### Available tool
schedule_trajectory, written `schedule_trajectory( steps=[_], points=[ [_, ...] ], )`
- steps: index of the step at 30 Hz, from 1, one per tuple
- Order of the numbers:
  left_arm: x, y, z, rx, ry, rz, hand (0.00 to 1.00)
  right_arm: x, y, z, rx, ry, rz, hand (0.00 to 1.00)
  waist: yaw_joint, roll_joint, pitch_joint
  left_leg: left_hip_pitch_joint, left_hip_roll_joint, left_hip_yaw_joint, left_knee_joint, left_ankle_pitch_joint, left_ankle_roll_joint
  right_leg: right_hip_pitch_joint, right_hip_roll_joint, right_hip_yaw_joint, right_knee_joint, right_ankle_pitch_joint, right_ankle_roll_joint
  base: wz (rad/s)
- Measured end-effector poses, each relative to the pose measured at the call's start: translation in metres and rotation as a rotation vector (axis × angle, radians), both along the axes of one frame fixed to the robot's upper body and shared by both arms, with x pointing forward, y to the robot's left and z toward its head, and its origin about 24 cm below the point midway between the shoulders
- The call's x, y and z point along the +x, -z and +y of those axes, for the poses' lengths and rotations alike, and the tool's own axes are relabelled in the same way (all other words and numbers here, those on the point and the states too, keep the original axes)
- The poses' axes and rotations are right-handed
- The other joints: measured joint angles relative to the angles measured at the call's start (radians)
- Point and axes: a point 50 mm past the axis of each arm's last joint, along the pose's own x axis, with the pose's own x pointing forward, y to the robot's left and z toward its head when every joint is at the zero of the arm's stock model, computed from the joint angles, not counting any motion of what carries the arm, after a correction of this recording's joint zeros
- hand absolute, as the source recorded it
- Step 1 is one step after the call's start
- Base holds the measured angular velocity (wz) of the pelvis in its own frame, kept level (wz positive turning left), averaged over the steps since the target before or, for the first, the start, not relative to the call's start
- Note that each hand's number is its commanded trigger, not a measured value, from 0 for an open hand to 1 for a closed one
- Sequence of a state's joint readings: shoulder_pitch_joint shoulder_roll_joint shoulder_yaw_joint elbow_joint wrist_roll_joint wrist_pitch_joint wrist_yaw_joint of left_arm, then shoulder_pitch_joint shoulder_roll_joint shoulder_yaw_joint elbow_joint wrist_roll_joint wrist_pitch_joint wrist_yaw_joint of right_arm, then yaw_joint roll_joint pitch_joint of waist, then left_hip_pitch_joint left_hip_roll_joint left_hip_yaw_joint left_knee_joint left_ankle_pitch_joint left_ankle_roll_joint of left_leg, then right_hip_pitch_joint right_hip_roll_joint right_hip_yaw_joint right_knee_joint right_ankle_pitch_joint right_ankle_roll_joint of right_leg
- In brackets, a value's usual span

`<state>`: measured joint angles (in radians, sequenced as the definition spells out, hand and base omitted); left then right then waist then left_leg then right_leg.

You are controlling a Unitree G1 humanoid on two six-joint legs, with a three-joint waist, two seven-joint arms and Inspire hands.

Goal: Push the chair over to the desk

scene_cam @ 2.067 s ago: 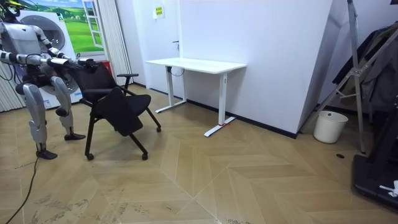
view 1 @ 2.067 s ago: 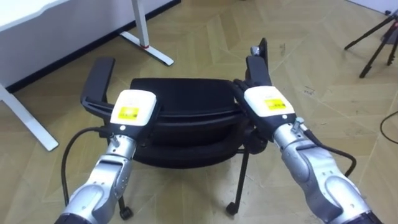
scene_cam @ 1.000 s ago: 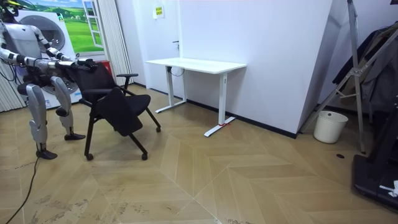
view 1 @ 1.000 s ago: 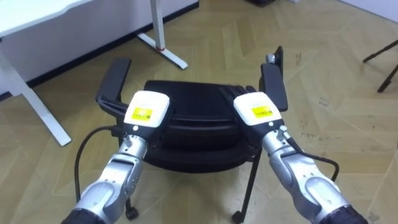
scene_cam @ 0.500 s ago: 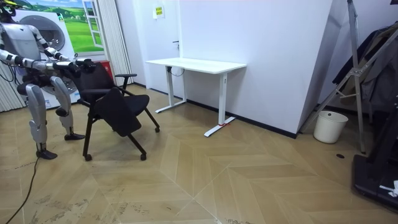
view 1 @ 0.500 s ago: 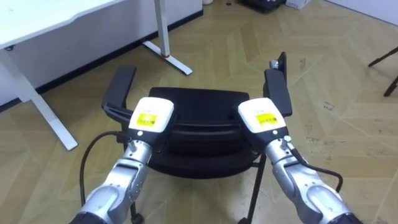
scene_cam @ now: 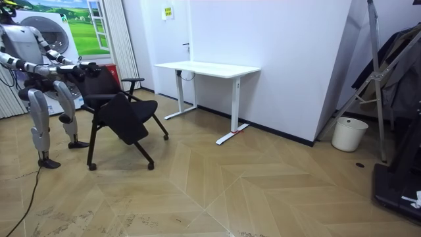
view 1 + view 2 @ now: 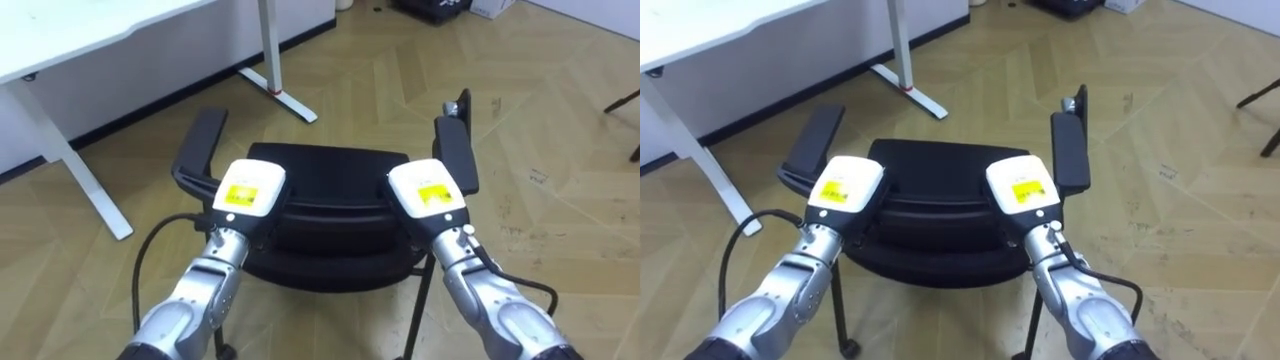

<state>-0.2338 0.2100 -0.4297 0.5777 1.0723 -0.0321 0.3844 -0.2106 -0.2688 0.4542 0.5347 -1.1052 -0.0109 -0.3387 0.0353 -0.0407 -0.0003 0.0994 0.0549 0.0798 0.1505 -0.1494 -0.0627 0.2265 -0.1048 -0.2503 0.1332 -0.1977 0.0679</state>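
The robot stands on a light herringbone wood floor [image 8: 560,120] directly behind a black office chair with two padded armrests and castors [image 8: 330,175], both arms stretched forward to the top of its backrest. The left hand [image 8: 247,188] rests on the upper edge of the backrest near the chair's left armrest [image 8: 200,152], and the right hand [image 8: 428,195] rests on the same edge near the right armrest [image 8: 455,152]. The eye views show just the white backs of both hands, each with a yellow label; the fingers lie over the far side of the backrest, so I cannot tell whether they are straight or curled round it.

In the room view the chair [image 7: 122,108] is at the far left, its seat roughly level, with the robot behind it. A white-topped bench on white metal legs [image 7: 207,68] stands against the white wall near the chair, ahead and to the robot's left. A white bucket [image 7: 348,133] sits on the floor well apart, toward the room view's right
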Motion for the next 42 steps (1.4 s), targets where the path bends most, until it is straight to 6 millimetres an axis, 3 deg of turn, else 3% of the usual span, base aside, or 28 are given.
schedule_trajectory(
  steps=[6, 9, 11, 14, 15, 16, 17, 19, 21, 24, 25, 27, 29, 31, 32, 33, 34, 35, 36, 37, 38, 39, 41, 42],
  points=[
    [0.001, 0.004, 0.003, 0.014, 0.005, 0.023, 1.0, 0.001, 0.006, -0.001, 0.0, -0.018, 0.008, 1.0, 0.01, -0.014, 0.0092, 0.001, 0.003, -0.007, 0.031, -0.001, 0.0, 0.015, 0.001, -0.005, 0.002, 0.0, 0.0, 0.0],
    [0.007, 0.001, 0.003, 0.026, 0.015, 0.021, 1.0, 0.004, 0.004, -0.001, 0.002, -0.012, -0.001, 1.0, 0.026, -0.025, 0.0131, -0.069, 0.01, -0.015, 0.126, -0.002, -0.002, -0.001, 0.006, -0.005, 0.003, -0.005, -0.009, 0.05],
    [0.01, -0.001, 0.005, 0.035, 0.022, 0.016, 1.0, 0.004, 0.004, 0.0, 0.008, -0.015, 0.0, 1.0, 0.038, -0.03, 0.0193, -0.118, 0.028, -0.029, 0.212, -0.008, -0.007, -0.001, 0.022, -0.006, 0.007, -0.017, -0.029, 0.06],
    [0.01, 0.001, 0.007, 0.039, 0.022, 0.025, 1.0, 0.002, 0.006, 0.002, 0.014, -0.014, 0.011, 1.0, 0.041, -0.03, 0.0201, -0.181, 0.051, -0.047, 0.324, -0.008, -0.007, 0.001, 0.044, -0.029, 0.032, -0.038, -0.055, 0.22],
    [0.009, 0.002, 0.007, 0.039, 0.022, 0.026, 1.0, 0.002, 0.007, 0.002, 0.015, -0.013, 0.017, 1.0, 0.041, -0.029, 0.0219, -0.216, 0.067, -0.052, 0.393, -0.007, -0.007, -0.007, 0.055, -0.039, 0.067, -0.06, -0.067, 0.38],
    [0.009, 0.003, 0.007, 0.04, 0.024, 0.03, 1.0, 0.001, 0.009, 0.001, 0.015, -0.012, 0.026, 1.0, 0.043, -0.019, 0.0286, -0.249, 0.084, -0.052, 0.453, -0.006, -0.005, -0.019, 0.061, -0.055, 0.102, -0.091, -0.078, 0.49],
    [0.008, 0.004, 0.007, 0.039, 0.026, 0.036, 1.0, -0.001, 0.01, 0.001, 0.02, -0.008, 0.034, 1.0, 0.044, -0.027, 0.0311, -0.273, 0.098, -0.049, 0.498, -0.003, -0.002, -0.023, 0.062, -0.069, 0.139, -0.12, -0.087, 0.44],
    [0.006, 0.005, 0.007, 0.036, 0.027, 0.036, 1.0, -0.003, 0.012, 0.001, 0.02, -0.013, 0.038, 1.0, 0.039, -0.028, 0.0302, -0.304, 0.11, -0.048, 0.536, 0.004, 0.003, -0.029, 0.066, -0.096, 0.182, -0.151, -0.1, 0.51],
    [0.005, 0.005, 0.006, 0.024, 0.03, 0.029, 1.0, -0.003, 0.009, -0.002, 0.015, -0.018, 0.025, 1.0, 0.04, -0.026, 0.0275, -0.335, 0.101, -0.032, 0.52, 0.004, 0.007, -0.041, 0.063, -0.119, 0.199, -0.16, -0.108, 0.4],
    [0.0, 0.005, 0.006, 0.006, 0.025, 0.005, 1.0, -0.005, 0.008, -0.004, 0.006, -0.033, 0.017, 1.0, 0.067, -0.023, 0.0195, -0.37, 0.048, 0.058, 0.332, 0.026, 0.021, -0.049, 0.051, -0.139, 0.194, -0.159, -0.115, -0.14],
    [-0.004, 0.005, 0.004, -0.003, 0.025, 0.006, 1.0, -0.008, 0.011, -0.005, 0.005, -0.035, 0.02, 1.0, 0.078, -0.015, 0.0128, -0.368, 0.03, 0.098, 0.263, 0.045, 0.046, -0.039, 0.053, -0.149, 0.193, -0.167, -0.111, -0.08],
    [-0.01, 0.008, 0.007, -0.002, 0.02, 0.012, 1.0, -0.012, 0.014, -0.004, 0.008, -0.043, 0.029, 1.0, 0.09, -0.02, 0.0078, -0.362, 0.01, 0.108, 0.225, 0.083, 0.081, -0.018, 0.049, -0.148, 0.195, -0.184, -0.103, -0.04],
    [-0.012, 0.007, 0.008, 0.0, 0.022, 0.01, 1.0, -0.014, 0.015, -0.003, 0.014, -0.045, 0.031, 1.0, 0.093, -0.034, 0.0057, -0.344, 0.0, 0.141, 0.215, 0.097, 0.09, 0.0, 0.027, -0.159, 0.197, -0.2, -0.088, 0.1],
    [-0.012, 0.007, 0.009, -0.007, 0.014, 0.014, 1.0, -0.013, 0.012, -0.002, 0.005, -0.054, 0.02, 1.0, 0.111, -0.057, 0.0011, -0.312, -0.037, 0.194, 0.211, 0.087, 0.106, -0.001, -0.036, -0.173, 0.257, -0.224, -0.059, -0.05],
    [-0.012, 0.007, 0.01, -0.016, 0.008, 0.018, 1.0, -0.01, 0.011, -0.001, -0.002, -0.059, 0.013, 1.0, 0.119, -0.051, 0.0013, -0.31, -0.05, 0.194, 0.231, 0.072, 0.127, -0.026, -0.077, -0.207, 0.371, -0.236, -0.042, -0.18],
    [-0.012, 0.007, 0.01, -0.019, 0.005, 0.017, 1.0, -0.009, 0.011, 0.0, -0.007, -0.061, 0.013, 1.0, 0.123, -0.044, 0.0038, -0.311, -0.055, 0.19, 0.243, 0.064, 0.139, -0.048, -0.097, -0.222, 0.46, -0.234, -0.041, -0.16],
    [-0.011, 0.007, 0.011, -0.019, 0.001, 0.019, 1.0, -0.007, 0.01, 0.001, -0.008, -0.063, 0.016, 1.0, 0.13, -0.038, 0.0082, -0.304, -0.069, 0.17, 0.265, 0.055, 0.152, -0.109, -0.146, -0.215, 0.627, -0.191, -0.041, 0.11],
    [-0.011, 0.007, 0.011, -0.016, 0.003, 0.021, 1.0, -0.008, 0.014, 0.002, -0.005, -0.058, 0.032, 1.0, 0.126, -0.031, 0.0135, -0.291, -0.077, 0.145, 0.278, 0.045, 0.163, -0.146, -0.17, -0.196, 0.744, -0.113, -0.052, 0.31],
    [-0.01, 0.007, 0.012, -0.013, 0.005, 0.023, 1.0, -0.009, 0.015, 0.002, 0.0, -0.057, 0.038, 1.0, 0.121, -0.031, 0.0159, -0.28, -0.083, 0.124, 0.278, 0.038, 0.166, -0.162, -0.174, -0.188, 0.779, -0.064, -0.057, 0.68],
    [-0.009, 0.006, 0.013, 0.005, 0.011, 0.026, 1.0, -0.01, 0.017, 0.004, 0.014, -0.053, 0.051, 1.0, 0.105, -0.016, 0.0104, -0.261, -0.085, 0.08, 0.274, 0.026, 0.169, -0.181, -0.175, -0.184, 0.832, 0.035, -0.069, 0.64],
    [-0.008, 0.005, 0.017, 0.02, 0.014, 0.023, 1.0, -0.009, 0.018, 0.008, 0.027, -0.052, 0.057, 1.0, 0.105, -0.018, 0.0134, -0.248, -0.098, 0.023, 0.256, 0.018, 0.176, -0.211, -0.162, -0.152, 0.868, 0.09, -0.074, 0.51],
    [-0.007, 0.005, 0.019, 0.027, 0.014, 0.017, 1.0, -0.009, 0.019, 0.01, 0.031, -0.051, 0.06, 1.0, 0.109, -0.015, 0.0151, -0.243, -0.104, -0.002, 0.245, 0.018, 0.177, -0.232, -0.153, -0.137, 0.875, 0.076, -0.068, 0.16],
    [-0.002, -0.001, 0.028, 0.038, 0.002, -0.01, 1.0, 0.0, 0.013, 0.02, 0.037, -0.071, 0.036, 1.0, 0.116, 0.013, 0.0267, -0.233, -0.105, -0.079, 0.216, 0.018, 0.178, -0.338, -0.072, -0.092, 0.812, -0.018, -0.062, 0.02],
    [-0.002, -0.002, 0.03, 0.04, -0.001, -0.016, 1.0, 0.001, 0.013, 0.022, 0.035, -0.077, 0.036, 1.0, 0.114, 0.018, 0.0277, -0.227, -0.107, -0.098, 0.207, 0.018, 0.178, -0.362, -0.052, -0.085, 0.773, -0.027, -0.061, 0.19]
  ],
)
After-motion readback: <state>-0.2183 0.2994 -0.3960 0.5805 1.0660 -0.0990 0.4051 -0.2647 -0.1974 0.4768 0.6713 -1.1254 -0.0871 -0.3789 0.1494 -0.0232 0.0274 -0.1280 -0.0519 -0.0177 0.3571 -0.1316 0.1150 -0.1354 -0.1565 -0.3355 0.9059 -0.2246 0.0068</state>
